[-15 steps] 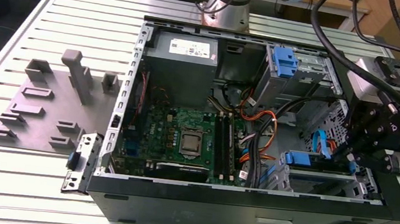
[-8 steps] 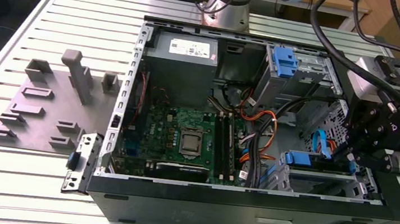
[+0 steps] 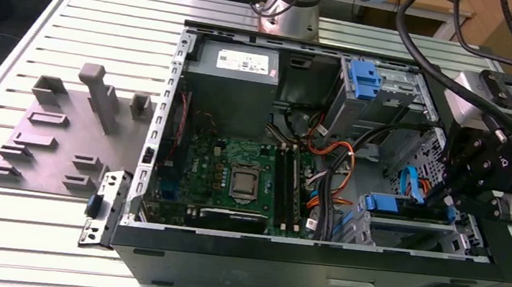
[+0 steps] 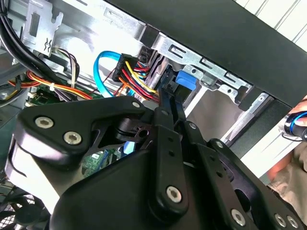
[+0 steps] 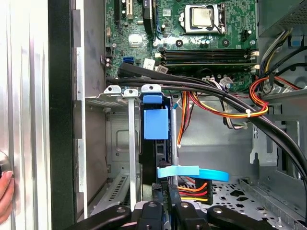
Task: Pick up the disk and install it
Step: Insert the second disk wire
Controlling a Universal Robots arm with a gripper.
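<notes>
Over at the exterior view's left, a grey plastic fixture plate [image 3: 54,135] sits on the ribbed metal surface [image 3: 6,216]. Centre stage, the open black computer case [image 3: 319,266] shows its green motherboard [image 3: 232,177]. At the exterior view's right, the arm bends down into the case's drive cage, black tool [image 3: 449,202] low by the blue-framed black disk [image 3: 394,205], standing on edge in its bay in the first wrist view [image 5: 156,123]. The tool's jaws are closed.
</notes>
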